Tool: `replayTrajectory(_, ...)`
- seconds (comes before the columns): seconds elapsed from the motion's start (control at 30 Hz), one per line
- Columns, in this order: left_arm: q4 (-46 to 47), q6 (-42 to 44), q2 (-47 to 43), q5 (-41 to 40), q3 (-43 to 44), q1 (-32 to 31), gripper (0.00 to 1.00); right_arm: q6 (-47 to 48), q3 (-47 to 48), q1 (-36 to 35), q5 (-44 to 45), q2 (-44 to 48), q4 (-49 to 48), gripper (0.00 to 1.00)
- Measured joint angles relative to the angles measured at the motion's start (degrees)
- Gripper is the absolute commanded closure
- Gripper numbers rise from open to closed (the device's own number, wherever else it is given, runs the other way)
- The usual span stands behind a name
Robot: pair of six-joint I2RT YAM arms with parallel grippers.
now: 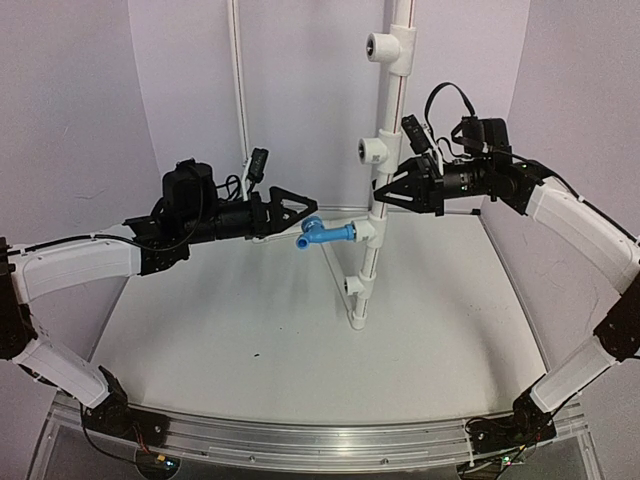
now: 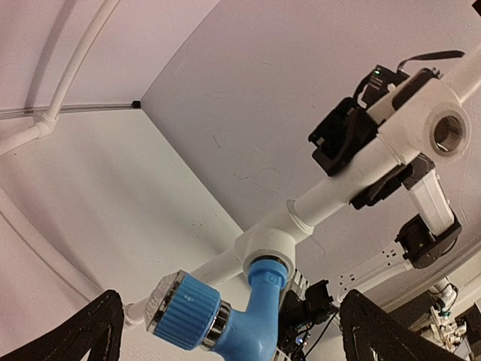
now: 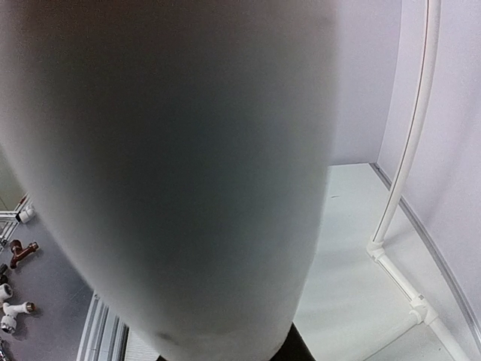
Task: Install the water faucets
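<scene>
The water faucet, a bright-blue L-shaped tap, sticks out leftward from a white tee on the upright white pipe. In the left wrist view its threaded end sits in the tee, and its ribbed blue knob points left and slightly up. My left gripper hovers just left of and above the tap. It is open, and its fingers stand wide on either side without touching. My right gripper is shut on the pipe above that tee. The pipe fills the right wrist view.
Other tees with empty threaded openings sit on the pipe at the top, the middle and the bottom. A thin white pipe frame runs up the back wall. Loose fittings lie beyond the table's edge.
</scene>
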State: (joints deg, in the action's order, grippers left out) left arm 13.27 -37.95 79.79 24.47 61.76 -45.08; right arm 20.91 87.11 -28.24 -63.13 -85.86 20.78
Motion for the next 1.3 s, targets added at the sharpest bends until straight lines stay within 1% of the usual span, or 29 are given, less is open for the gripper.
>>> replayTrajectory(0.17, -1.06, -2.19, 0.02, -2.17, 0.00, 0.02, 0.00, -0.02, 0.00, -0.05, 0.04, 0.00, 0.01, 1.00)
replayTrajectory(0.3, 1.34, -5.89, 0.86, 0.84, 0.00, 0.02, 0.00, -0.04, 0.00, -0.05, 0.07, -0.02, 0.01, 1.00)
replayTrajectory(0.47, 5.94, -11.93, 1.87, 4.04, -2.74, 0.02, 0.00, -0.07, 0.00, -0.07, 0.08, -0.02, -0.01, 1.00)
replayTrajectory(0.6, 8.53, -17.07, 2.03, 4.96, -5.12, 0.02, 0.00, -0.07, 0.00, -0.07, 0.09, -0.02, -0.01, 1.00)
replayTrajectory(0.73, 9.01, -21.62, 1.95, 4.46, -6.26, 0.02, 0.00, -0.07, 0.00, -0.07, 0.09, -0.02, -0.01, 1.00)
replayTrajectory(0.87, 10.07, -26.15, 1.45, 3.19, -9.36, 0.02, 0.00, -0.07, 0.00, -0.07, 0.09, -0.02, -0.01, 1.00)
replayTrajectory(0.97, 12.13, -29.93, 1.44, 3.14, -10.99, 0.04, 0.00, -0.04, 0.00, -0.07, 0.11, -0.02, 0.00, 1.00)
replayTrajectory(1.3, 19.45, -41.09, 1.74, 6.87, -11.58, -0.02, 0.00, -0.09, 0.00, -0.07, 0.13, -0.02, -0.01, 1.00)
